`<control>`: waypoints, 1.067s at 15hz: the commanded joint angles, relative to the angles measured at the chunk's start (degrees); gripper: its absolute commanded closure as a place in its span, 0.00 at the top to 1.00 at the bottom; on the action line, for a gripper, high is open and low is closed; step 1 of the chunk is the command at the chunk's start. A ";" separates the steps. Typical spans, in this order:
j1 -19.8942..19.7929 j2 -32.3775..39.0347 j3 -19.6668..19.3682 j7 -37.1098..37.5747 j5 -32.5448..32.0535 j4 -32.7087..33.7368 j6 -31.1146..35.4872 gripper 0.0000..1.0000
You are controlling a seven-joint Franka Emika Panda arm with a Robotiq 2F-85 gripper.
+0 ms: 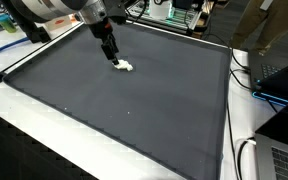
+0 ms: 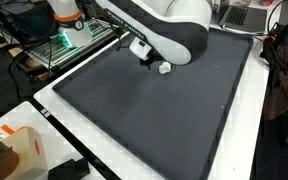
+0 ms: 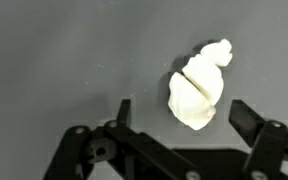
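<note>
1. Arm and gripper. I have one arm in view, carrying one gripper (image 1: pixel 111 55). It hangs low over the far part of the mat in both exterior views (image 2: pixel 147 60). In the wrist view the gripper (image 3: pixel 180 107) comes in from the bottom edge, and I count two fingers (image 3: pixel 123 112), one on each side of the picture.

2. Finger state. The two fingers stand wide apart. Nothing is clamped between them, and neither pad touches the lump in the wrist view.

3. Object. I count one white lump (image 3: pixel 199 88), soft-looking and irregular, with a crease running across it. It lies flat on the mat. In the wrist view it sits in line with the gap between the two fingertips, nearer the finger at the right of the picture, with most of its body beyond the tips. In both exterior views the white lump (image 1: pixel 124 66) lies just beside the gripper's lower end (image 2: pixel 165 69). I cannot tell whether the fingertips touch the mat.

4. Surface. One dark grey mat (image 1: pixel 134 115) covers most of one white table (image 1: pixel 29 132). The lump lies well inside the mat's far edge, away from every border (image 2: pixel 154 125).

5. Surroundings. One laptop (image 1: pixel 284 160) sits off the mat at a table corner in an exterior view
</note>
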 commanded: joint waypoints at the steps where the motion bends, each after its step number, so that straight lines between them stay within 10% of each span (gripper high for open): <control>1: -3.62 3.19 4.87 1.71 0.00 0.97 1.54 1.00; 11: -4.11 1.46 5.92 3.47 0.00 1.08 1.52 1.00; 16: -3.46 -13.36 4.61 4.19 -0.09 -16.46 -1.78 1.00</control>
